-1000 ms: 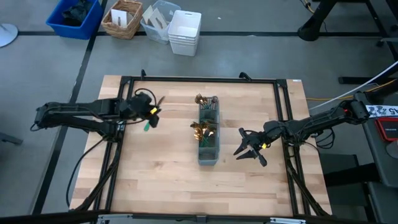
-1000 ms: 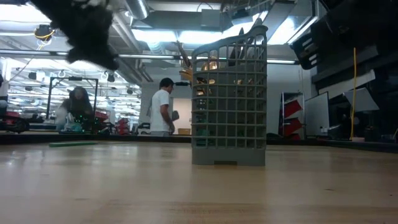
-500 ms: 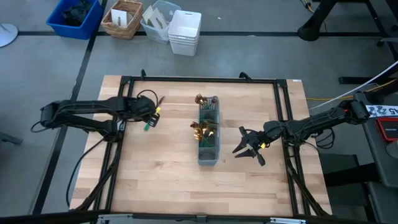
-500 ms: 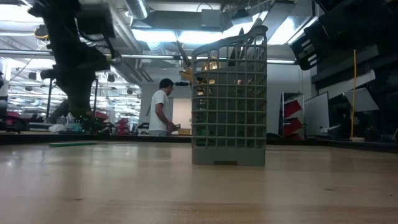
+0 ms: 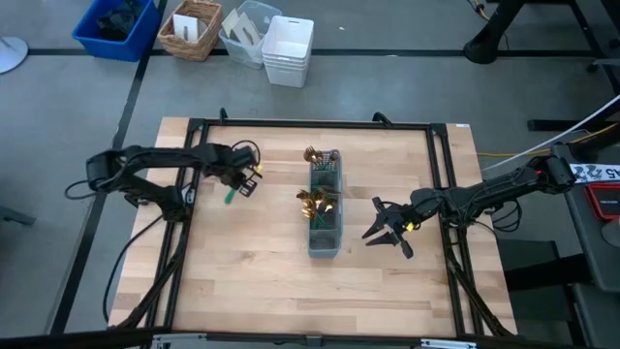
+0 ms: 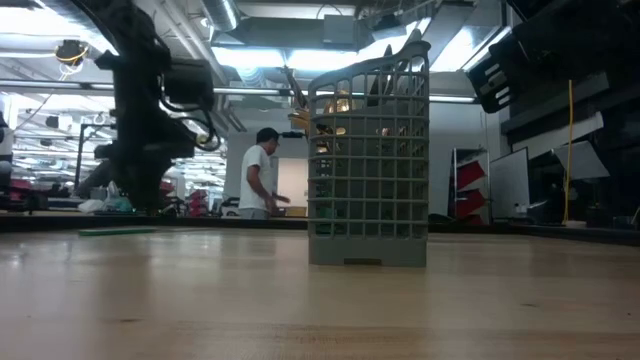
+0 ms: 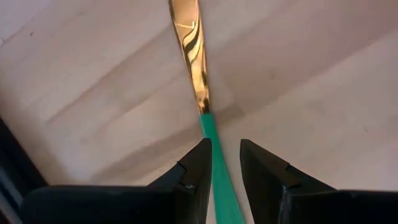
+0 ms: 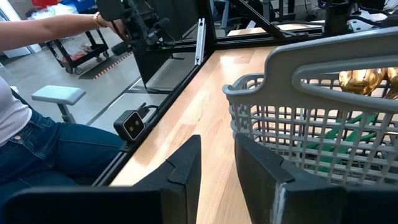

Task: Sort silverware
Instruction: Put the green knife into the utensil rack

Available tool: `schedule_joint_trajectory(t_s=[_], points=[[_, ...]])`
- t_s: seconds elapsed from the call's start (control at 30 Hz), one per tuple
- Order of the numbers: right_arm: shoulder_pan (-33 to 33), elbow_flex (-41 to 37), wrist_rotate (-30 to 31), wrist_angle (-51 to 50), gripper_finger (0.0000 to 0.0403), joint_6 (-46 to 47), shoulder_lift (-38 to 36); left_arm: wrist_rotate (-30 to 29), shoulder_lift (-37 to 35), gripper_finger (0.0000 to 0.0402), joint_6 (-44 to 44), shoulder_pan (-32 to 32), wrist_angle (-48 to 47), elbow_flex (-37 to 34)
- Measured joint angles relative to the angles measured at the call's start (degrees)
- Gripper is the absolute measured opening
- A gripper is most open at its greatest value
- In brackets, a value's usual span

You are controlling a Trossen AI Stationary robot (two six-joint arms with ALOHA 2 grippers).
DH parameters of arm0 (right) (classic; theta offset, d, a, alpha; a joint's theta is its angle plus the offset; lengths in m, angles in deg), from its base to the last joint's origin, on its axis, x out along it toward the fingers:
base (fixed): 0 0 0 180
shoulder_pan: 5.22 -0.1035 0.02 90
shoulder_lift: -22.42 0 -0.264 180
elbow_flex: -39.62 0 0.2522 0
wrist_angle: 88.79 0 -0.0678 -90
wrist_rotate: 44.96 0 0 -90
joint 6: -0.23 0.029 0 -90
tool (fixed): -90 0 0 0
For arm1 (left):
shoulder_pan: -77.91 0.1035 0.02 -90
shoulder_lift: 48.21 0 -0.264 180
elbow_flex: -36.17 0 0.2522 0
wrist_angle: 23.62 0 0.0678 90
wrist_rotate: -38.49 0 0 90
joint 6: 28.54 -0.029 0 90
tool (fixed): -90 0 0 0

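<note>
fingers (image 7: 193, 180) of our left gripper (image 7: 222, 163) stood a little apart with the green handle of a knife (image 7: 194, 62) running between them; whether they were pinching it or only straddling it we could not tell. that piece lay flat on the wooden table (image 5: 252, 291), its gold blade pointing away from the wrist. seen from above, the left gripper (image 5: 248, 180) sat well to the left of the grey caddy (image 5: 325, 208), directly over the knife's (image 5: 231, 195) green handle.

since a second before, our left arm had swung its elbow in and brought the gripper closer over the knife, tipping from a level reach to a steep downward one. the knife itself had not moved. we judged this to be the final lining-up for a pickup, not yet a lift.

our right gripper (image 5: 389, 231) waited just right of the caddy, unchanged, its fingers (image 8: 180, 174) parted on nothing.

most of the silverware (image 5: 318, 202) already stood in the caddy, gold heads showing in its far and middle compartments. the knife seemed the last loose piece on the table, so the sort looked nearly finished.

beyond the caddy, a person (image 6: 258, 172) stood in the room.
</note>
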Motion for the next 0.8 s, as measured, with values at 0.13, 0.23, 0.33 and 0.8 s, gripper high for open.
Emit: schedule_joint_trajectory(t_s=[0.13,0.23,0.33,0.8], points=[[0.0,0.0,0.0,-0.9,0.0099,0.1,0.0,0.0,2.0,0.0076,-0.2,2.7,1.9,0.0],[0.0,0.0,0.0,-1.7,0.0099,0.1,0.0,0.0,3.4,0.0076,-1.0,4.7,1.5,0.0],[0.0,0.0,0.0,-2.6,0.0099,0.1,0.0,0.0,4.5,0.0076,-1.5,6.2,1.6,0.0],[0.0,0.0,0.0,-3.6,0.0099,0.0,0.0,7.2,6.1,0.0076,-4.9,7.9,5.4,0.0]])
